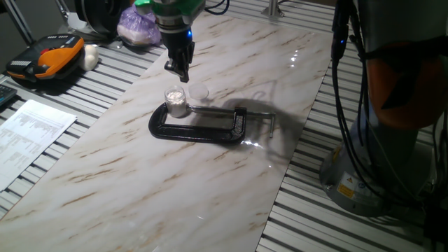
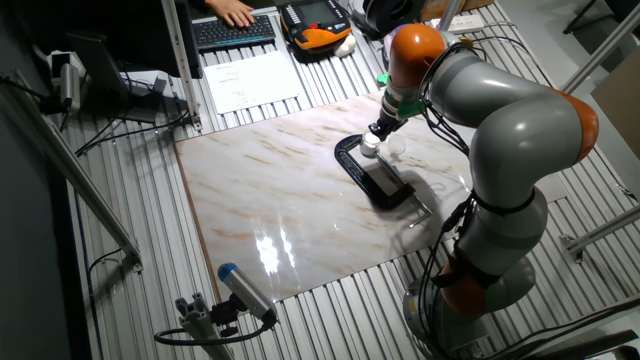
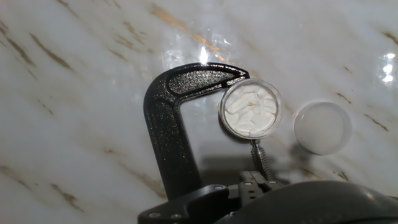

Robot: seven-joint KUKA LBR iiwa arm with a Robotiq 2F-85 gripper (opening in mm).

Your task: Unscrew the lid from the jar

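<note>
The jar (image 1: 176, 102) is clear, with white contents, and stands upright and uncapped in the mouth of a black C-clamp (image 1: 199, 128). In the hand view I look straight down into the open jar (image 3: 250, 108). The lid (image 1: 199, 92), a whitish translucent cap, lies flat on the marble beside the jar; it also shows in the hand view (image 3: 322, 127) to the jar's right. My gripper (image 1: 179, 71) hangs a little above and behind the jar, empty, with its fingers fully shut. In the other fixed view my gripper (image 2: 381, 131) is just over the jar (image 2: 370, 148).
The marble board (image 1: 140, 175) lies on a slatted table. The clamp's screw handle (image 1: 269, 120) sticks out to the right. An orange and black device (image 1: 45, 59), a purple bag (image 1: 138, 26) and paper sheets (image 1: 28, 136) lie off the board at the left.
</note>
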